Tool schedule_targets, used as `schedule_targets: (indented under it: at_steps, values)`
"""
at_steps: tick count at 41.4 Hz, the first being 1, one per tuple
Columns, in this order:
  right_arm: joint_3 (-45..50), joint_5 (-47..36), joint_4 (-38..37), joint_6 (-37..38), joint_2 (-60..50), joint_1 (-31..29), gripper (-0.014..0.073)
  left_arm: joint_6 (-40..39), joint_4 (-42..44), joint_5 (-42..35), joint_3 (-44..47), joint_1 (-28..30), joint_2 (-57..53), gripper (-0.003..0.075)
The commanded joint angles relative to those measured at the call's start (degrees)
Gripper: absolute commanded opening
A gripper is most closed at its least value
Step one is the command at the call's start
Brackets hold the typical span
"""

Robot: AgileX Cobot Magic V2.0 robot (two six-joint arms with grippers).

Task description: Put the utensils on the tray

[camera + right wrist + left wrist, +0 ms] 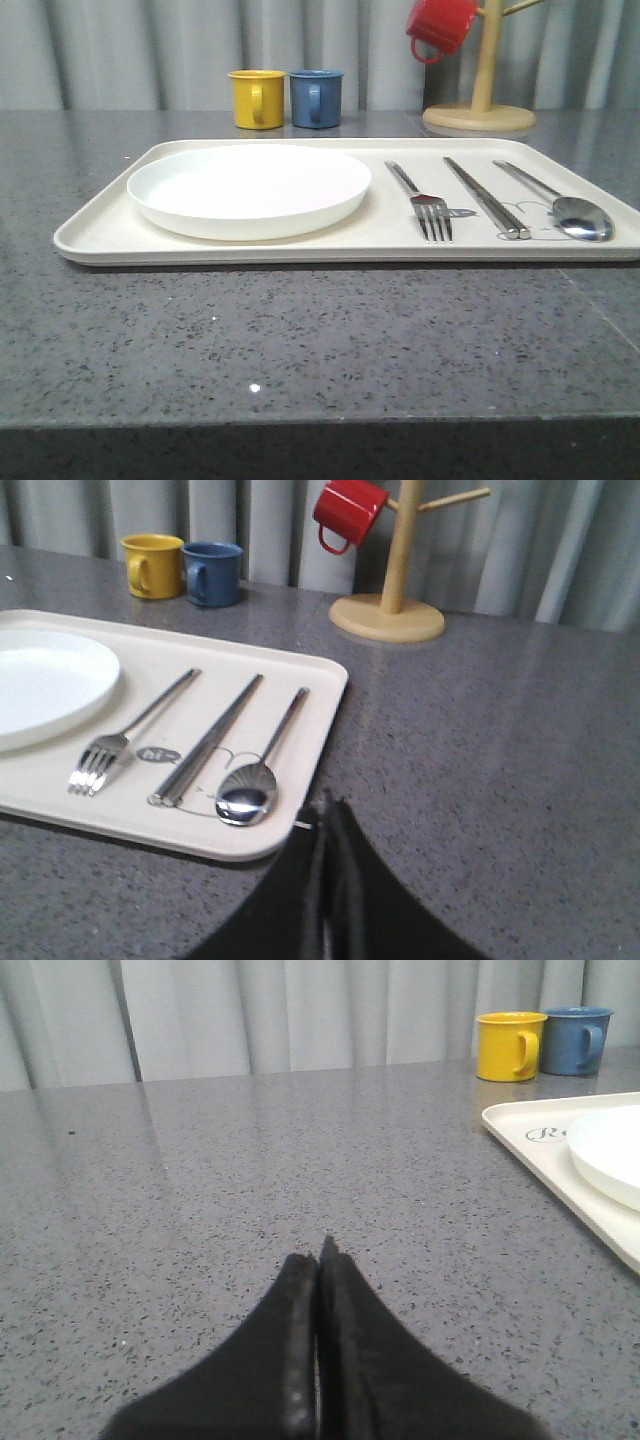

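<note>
Everything sat on the tray (110,235) at this point: the white plate (249,188) at one end, then the fork (425,203), the chopsticks (487,197) and the spoon (570,207) lined up side by side at the other. By my read the placing was done and nothing was left to fetch.

The right claw (327,810) was clenched, fingers pressed flat together, gripping nothing, and it hung over the bench (500,740) just off the tray's near corner. The spoon (255,775) lay just ahead of it and to its left, bowl end closest, handle running away from the claw. The chopsticks (205,742) and fork (130,733) lay further left, all three long axes parallel.

The left claw (318,1260) was clenched and empty too, over bare bench, with the tray rim (560,1185) well off to its right and only the plate's edge (610,1155) near that side.

So the right arm was plainly nearer the cutlery. Any tidy-up would likely fall to it, reaching forward and left along those handles.
</note>
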Motion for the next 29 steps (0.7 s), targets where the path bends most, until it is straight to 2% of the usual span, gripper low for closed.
schedule_targets:
  at_steps: [1, 10, 16, 29]
  values:
    - [2.1, -6.7, 0.9, -1.5, 0.0, -3.2, -0.0113, -0.6, -0.4, -5.1, 0.3, 0.1, -1.2, -0.0019]
    - [10.4, -7.5, 4.3, -1.5, -4.4, -10.4, -0.0113, -0.6, -0.4, -5.1, 0.3, 0.1, -1.2, -0.0019]
    - [14.5, -11.8, 4.3, -1.5, -4.7, -10.8, -0.0113, -0.6, -0.4, -5.1, 0.3, 0.1, -1.2, -0.0019]
    - [14.3, -11.6, 3.7, -1.5, -4.7, -10.8, -0.0113, -0.6, -0.4, -5.1, 0.3, 0.1, -1.2, -0.0019]
